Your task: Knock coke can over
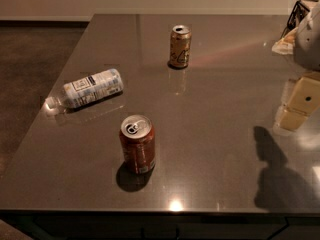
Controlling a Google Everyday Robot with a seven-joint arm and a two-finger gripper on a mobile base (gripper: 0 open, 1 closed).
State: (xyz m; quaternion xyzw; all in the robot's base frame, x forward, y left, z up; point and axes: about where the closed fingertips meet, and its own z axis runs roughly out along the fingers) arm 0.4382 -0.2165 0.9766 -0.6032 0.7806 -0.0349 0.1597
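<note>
The coke can (137,144) is red-orange with a silver top and pull tab. It stands upright on the dark table (225,84), near the front edge and left of centre. My gripper (298,108) is cream-coloured and hangs above the table at the far right edge of the view, well to the right of the can and a little farther back. It touches nothing that I can see. Its shadow (275,174) falls on the table in front of it.
A gold-tan can (180,46) stands upright toward the back centre. A clear plastic bottle (87,90) with a white label lies on its side near the left edge. A black wire rack (301,9) sits at the back right corner. The floor drops off to the left.
</note>
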